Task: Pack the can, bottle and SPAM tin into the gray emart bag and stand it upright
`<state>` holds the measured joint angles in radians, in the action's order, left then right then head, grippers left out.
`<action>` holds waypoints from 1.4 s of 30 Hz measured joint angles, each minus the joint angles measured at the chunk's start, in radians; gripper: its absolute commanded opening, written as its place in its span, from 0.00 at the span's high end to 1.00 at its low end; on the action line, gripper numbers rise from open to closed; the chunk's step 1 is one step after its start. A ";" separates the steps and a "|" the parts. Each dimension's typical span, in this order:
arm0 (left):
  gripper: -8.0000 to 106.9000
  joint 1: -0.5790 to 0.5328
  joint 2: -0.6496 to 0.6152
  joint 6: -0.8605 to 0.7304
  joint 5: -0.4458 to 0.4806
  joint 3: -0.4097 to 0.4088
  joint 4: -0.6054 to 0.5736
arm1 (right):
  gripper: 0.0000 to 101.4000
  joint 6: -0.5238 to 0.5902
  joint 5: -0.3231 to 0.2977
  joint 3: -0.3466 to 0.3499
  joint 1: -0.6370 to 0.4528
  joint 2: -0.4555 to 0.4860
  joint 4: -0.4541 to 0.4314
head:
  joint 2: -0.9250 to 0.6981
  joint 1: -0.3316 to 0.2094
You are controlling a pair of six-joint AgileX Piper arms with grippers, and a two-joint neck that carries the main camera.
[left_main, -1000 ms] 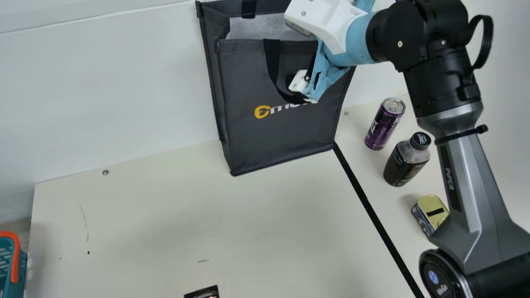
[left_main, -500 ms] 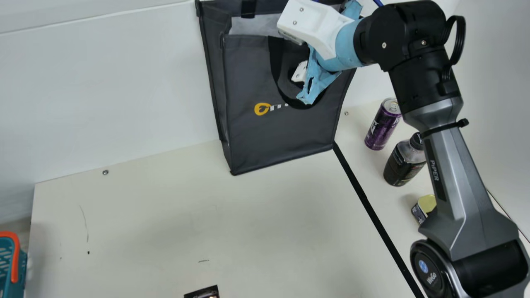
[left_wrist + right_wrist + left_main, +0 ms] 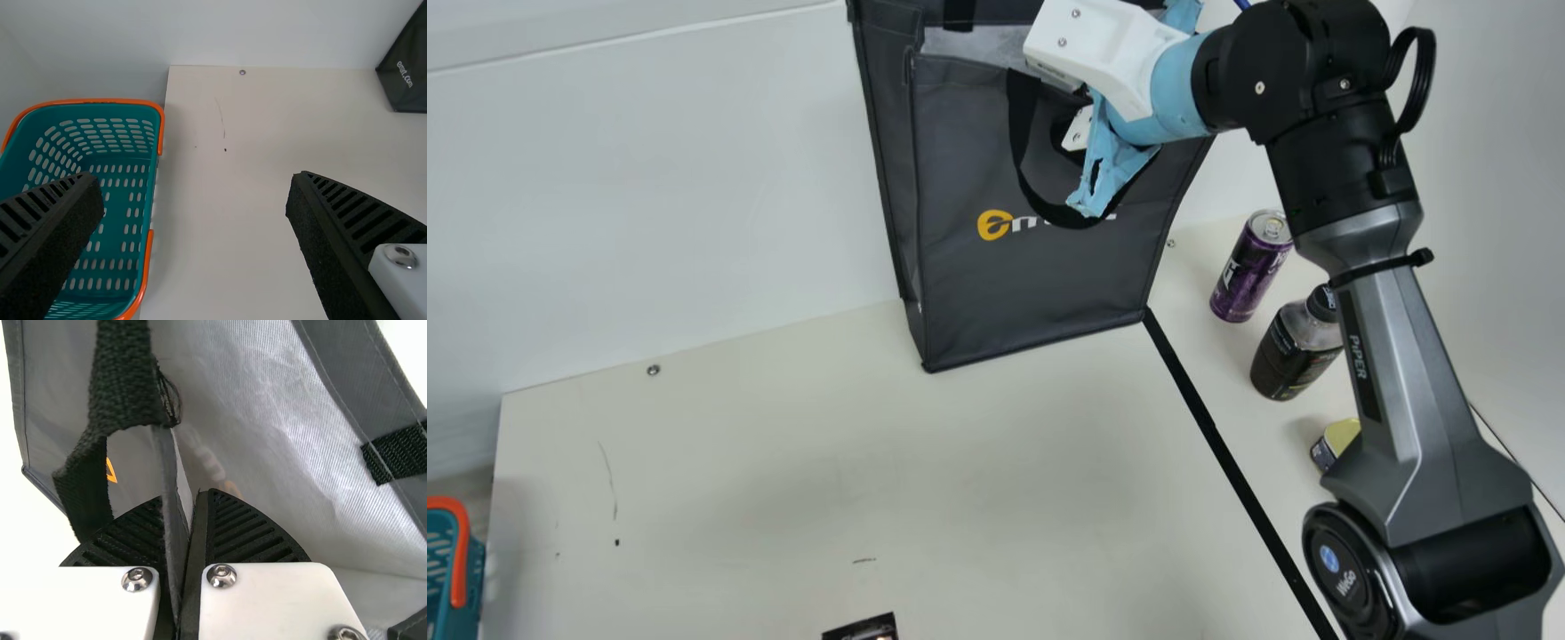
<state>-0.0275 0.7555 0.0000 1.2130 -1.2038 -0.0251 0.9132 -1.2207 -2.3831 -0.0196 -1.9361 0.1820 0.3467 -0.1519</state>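
The gray bag [image 3: 1032,293] stood upright on the table [image 3: 783,498] by the wall [image 3: 649,204], its mouth open on a silvery lining [image 3: 267,420]. A yellow-and-white print marked its front, and a black handle [image 3: 1024,169] hung there in a loop. The can [image 3: 1249,267], purple, and the bottle [image 3: 1294,351], dark with a black cap, stood upright outside the bag, the tin [image 3: 1329,444] near them with its gold top partly hidden by the right arm [image 3: 1392,356].

That arm rose from the main view's lower right and bent over at the bag's mouth. The right gripper [image 3: 1096,164] was clenched on the bag's front wall near the rim, one finger inside, one outside. The left gripper [image 3: 193,193] was released, its fingers wide apart.

Black tape [image 3: 1214,436] ran from the bag's near corner, between it and the three goods. A broad stretch of table lay between the bag and the teal basket [image 3: 127,160], which sat beside the table's edge.
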 measured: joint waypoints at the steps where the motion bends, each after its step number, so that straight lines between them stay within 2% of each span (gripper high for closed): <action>1: 0.15 0.000 0.000 0.000 0.000 0.000 0.000 | 1.00 0.003 0.000 0.000 0.000 0.000 0.002 | 0.000 0.000; 16: 0.15 0.000 0.000 0.000 0.000 0.000 0.000 | 1.00 -0.009 -0.001 0.005 0.016 0.045 0.004 | 0.000 0.000; 42: 0.15 0.000 0.000 0.000 0.000 0.000 0.000 | 1.00 -0.075 0.000 0.087 0.115 0.215 -0.091 | 0.000 0.000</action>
<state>-0.0275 0.7555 0.0000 1.2130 -1.2038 -0.0251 0.8382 -1.2211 -2.2963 0.0955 -1.7209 0.0908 0.3467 -0.1519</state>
